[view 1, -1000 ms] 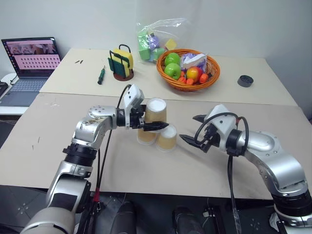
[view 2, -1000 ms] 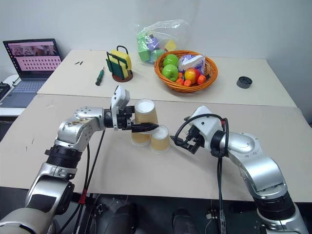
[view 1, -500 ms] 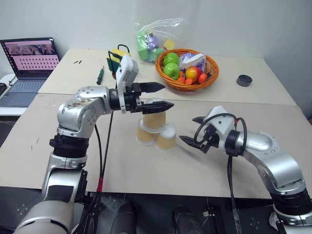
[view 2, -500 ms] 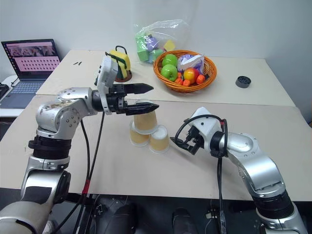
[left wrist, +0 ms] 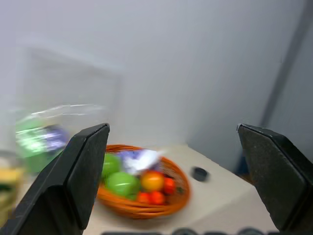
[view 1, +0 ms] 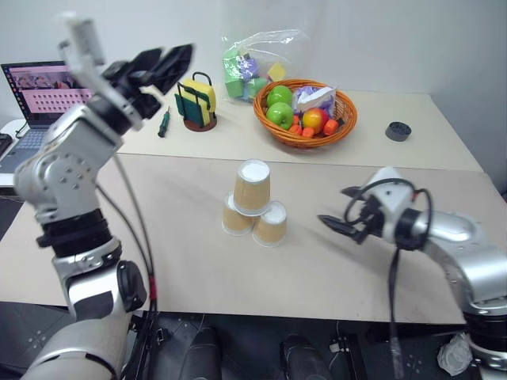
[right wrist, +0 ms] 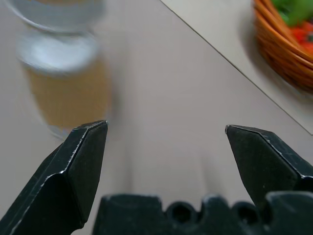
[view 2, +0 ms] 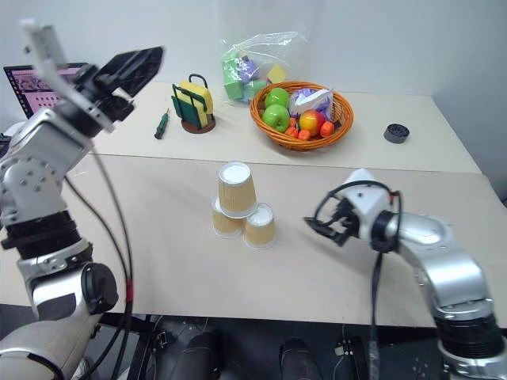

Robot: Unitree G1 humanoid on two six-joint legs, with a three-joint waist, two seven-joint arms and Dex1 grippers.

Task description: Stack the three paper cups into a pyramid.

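A: Surface listed first: tan table (view 1: 198, 261), a fruit basket (view 1: 306, 111) parked at its far side, away from the work.

B: Item one?

A: Pyramid (view 1: 253, 204): three paper cups inverted, two bases side by side and touching, one seated across both for support. Judged complete.

B: Grippers?

A: Left gripper (view 1: 162, 65): fingers spread wide, nothing held, raised well above and apart from the cups. Right gripper (view 1: 339, 217): fingers likewise wide and empty, level with the lower cups, which lie near but clear of its tips.
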